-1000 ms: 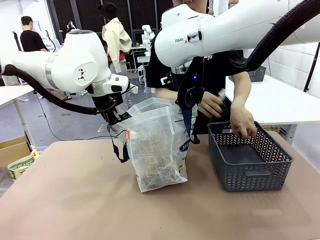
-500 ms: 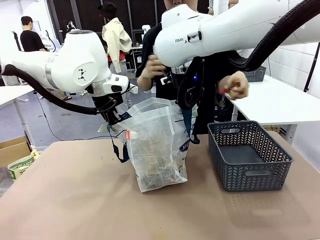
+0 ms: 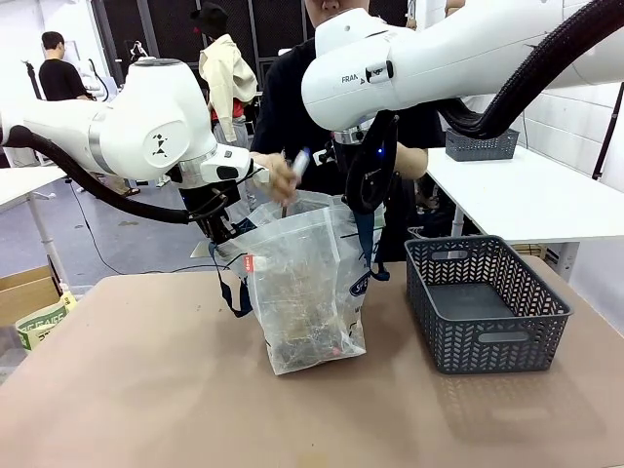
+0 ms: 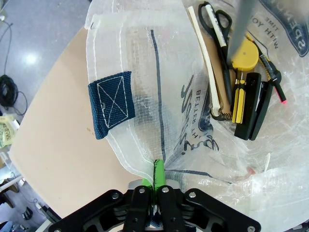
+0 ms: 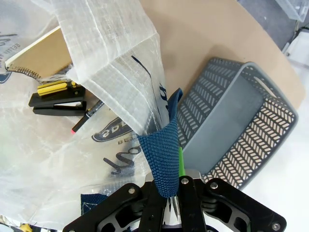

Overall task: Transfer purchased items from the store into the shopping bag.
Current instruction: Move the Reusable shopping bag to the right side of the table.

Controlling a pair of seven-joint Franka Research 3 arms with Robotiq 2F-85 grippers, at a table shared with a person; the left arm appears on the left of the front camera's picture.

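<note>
My left gripper and right gripper pinch the shopping bag open; scissors and stapler already inside, basket at three o'clock looks empty, a person's hand adds one item.

Robot lab: white arms, several worktables

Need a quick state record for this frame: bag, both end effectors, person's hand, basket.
bag: clear bag upright on table, mouth held open
left end effector: shut on bag rim
right end effector: shut on blue strap
hand: person's hand over the bag mouth, holding a pen-like item
contents: scissors, black stapler, spiral notebook, other small items
basket: grey basket on the table to the right of the bag, apart from it, nothing seen inside
</note>
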